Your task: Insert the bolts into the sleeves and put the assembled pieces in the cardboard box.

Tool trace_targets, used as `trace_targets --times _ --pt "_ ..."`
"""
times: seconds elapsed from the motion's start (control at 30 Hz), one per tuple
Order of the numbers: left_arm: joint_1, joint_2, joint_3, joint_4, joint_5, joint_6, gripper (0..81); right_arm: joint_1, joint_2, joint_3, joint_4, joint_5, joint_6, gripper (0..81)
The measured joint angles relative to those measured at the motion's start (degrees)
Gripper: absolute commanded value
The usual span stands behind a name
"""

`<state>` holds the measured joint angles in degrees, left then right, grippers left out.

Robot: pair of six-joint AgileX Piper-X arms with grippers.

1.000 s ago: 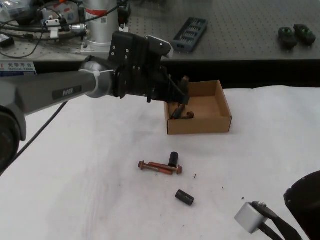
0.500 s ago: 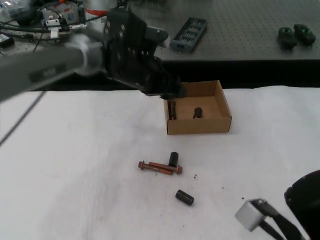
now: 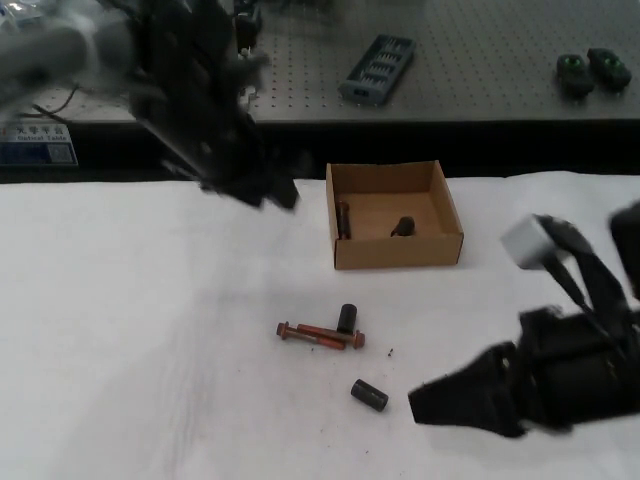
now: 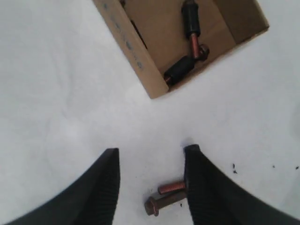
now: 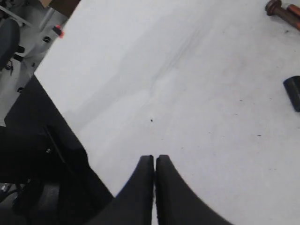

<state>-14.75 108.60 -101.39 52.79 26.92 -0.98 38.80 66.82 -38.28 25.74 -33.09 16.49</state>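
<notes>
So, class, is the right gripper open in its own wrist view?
No, the right gripper has its two fingers pressed together.

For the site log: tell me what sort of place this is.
Probably a lab or workshop bench: a perforated table stands behind, and a white sheet carries loose bolts, sleeves and a box.
</notes>
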Motion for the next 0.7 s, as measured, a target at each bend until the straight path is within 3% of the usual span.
trace_targets --times 0.17,0.3,0.53,0.7 --pt "5.03 -3.72 -0.15 0.99 5.31 -0.61 32.6 -0.21 7.22 -3.54 0.41 0.17 -3.02 3.2" --pt "6.77 -3.78 -0.15 1.19 11.34 -2.58 32.6 -0.21 12.91 -6.58 0.58 -0.77 -3.73 3.2" --pt "7.31 -3.78 -0.15 1.43 19.23 -4.29 32.6 -0.27 16.81 -8.67 -3.89 -3.87 -3.92 3.2" --pt "7.44 -3.78 0.22 1.52 21.08 -3.55 32.6 -0.51 18.15 -12.93 -4.77 -3.66 -3.87 0.0"
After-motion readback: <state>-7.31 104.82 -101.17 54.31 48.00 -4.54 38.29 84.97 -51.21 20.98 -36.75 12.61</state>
